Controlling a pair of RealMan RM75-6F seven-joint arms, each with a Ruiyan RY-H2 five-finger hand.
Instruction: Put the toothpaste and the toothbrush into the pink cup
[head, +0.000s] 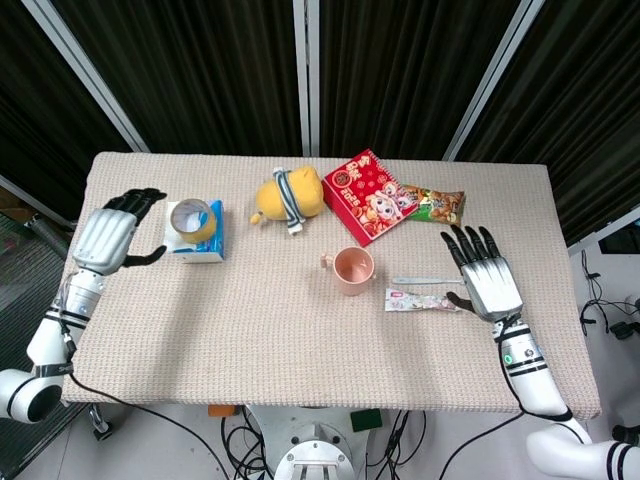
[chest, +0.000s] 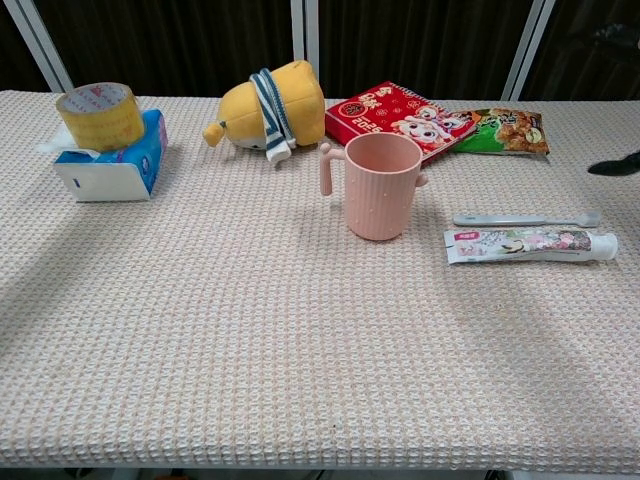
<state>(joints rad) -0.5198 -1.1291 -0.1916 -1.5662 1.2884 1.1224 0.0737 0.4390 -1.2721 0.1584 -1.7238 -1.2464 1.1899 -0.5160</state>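
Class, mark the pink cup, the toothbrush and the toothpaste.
pink cup (chest: 381, 190), chest view, front of its wall.
toothbrush (chest: 520, 220), chest view, middle of its handle.
toothpaste (chest: 525, 243), chest view, middle of the tube.
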